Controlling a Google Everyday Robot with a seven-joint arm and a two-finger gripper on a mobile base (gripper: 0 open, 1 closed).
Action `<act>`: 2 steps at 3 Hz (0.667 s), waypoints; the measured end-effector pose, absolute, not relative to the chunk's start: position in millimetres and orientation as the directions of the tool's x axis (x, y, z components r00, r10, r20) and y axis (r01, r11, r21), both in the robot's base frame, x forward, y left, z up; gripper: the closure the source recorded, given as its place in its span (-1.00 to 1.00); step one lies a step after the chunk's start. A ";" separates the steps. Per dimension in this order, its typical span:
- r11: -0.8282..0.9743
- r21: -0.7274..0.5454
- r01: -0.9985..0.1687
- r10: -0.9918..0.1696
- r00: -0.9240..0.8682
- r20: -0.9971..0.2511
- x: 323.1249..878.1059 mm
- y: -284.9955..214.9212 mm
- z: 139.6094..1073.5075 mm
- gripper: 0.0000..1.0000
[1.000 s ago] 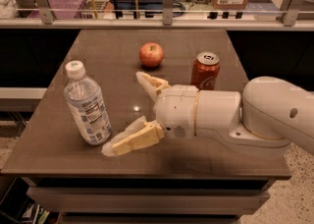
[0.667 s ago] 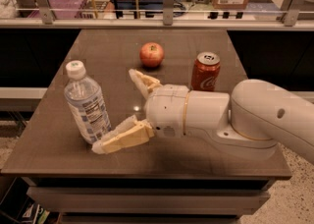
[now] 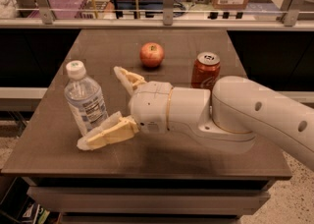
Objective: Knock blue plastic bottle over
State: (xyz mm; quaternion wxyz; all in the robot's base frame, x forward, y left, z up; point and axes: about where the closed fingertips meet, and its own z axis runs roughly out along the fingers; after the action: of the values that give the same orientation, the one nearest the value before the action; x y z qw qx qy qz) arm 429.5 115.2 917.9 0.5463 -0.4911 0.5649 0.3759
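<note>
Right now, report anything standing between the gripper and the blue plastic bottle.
Nothing visible does. The open gripper is right beside the blue plastic bottle, its nearer finger in front of the bottle, hiding its base. The apple and red soda can stand farther back on the table, off the path.

My pincer [image 3: 99,108] hangs low over the counter [image 3: 44,152], reaching in from three o'clock with both fingers spread wide around the blue plastic bottle [image 3: 84,101]. The bottle stands on its base, leaning slightly toward eleven o'clock, with its white cap on. My near finger [image 3: 105,133] hangs in front of the bottle, hiding its foot. The far finger [image 3: 126,78] sits just beside its shoulder at two o'clock. From my wrist, a red apple [image 3: 152,54] lies at twelve o'clock and a red soda can [image 3: 205,70] at two.
</note>
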 end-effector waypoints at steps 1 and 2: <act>0.208 -0.100 -0.973 -0.134 0.073 -0.988 426.0 133.1 919.8 -1.00; 0.197 -0.099 -0.975 -0.133 0.073 -0.988 423.7 151.1 919.2 -1.00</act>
State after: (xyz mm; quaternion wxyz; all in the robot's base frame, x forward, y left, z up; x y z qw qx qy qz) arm 423.7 151.1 919.2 0.5373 -0.4979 0.5566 0.3919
